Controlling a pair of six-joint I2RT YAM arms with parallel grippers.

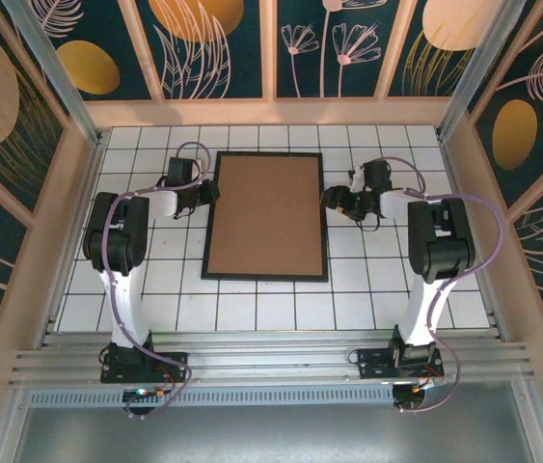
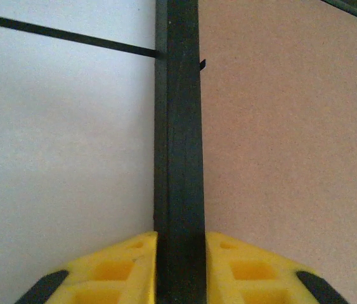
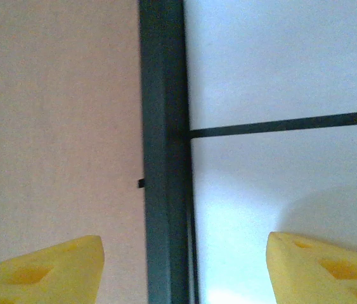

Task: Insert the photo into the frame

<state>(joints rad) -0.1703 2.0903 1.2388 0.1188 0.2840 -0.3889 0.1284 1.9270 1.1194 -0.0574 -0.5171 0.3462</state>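
Your frame (image 1: pixel 265 277) lies flat mid-table (image 1: pixel 367 275), brown backing board (image 1: pixel 265 214) facing up, long sides toward the two arms. Your left gripper (image 1: pixel 211 191) sits on the left rim near the far corner, its yellow fingers (image 2: pixel 134 266) pressed against both sides of the black rim, clamped. Your right gripper (image 1: pixel 332 200) straddles the right rim, fingers (image 3: pixel 58 266) wide apart, one over the board, one over the white tile, neither touching the rim.
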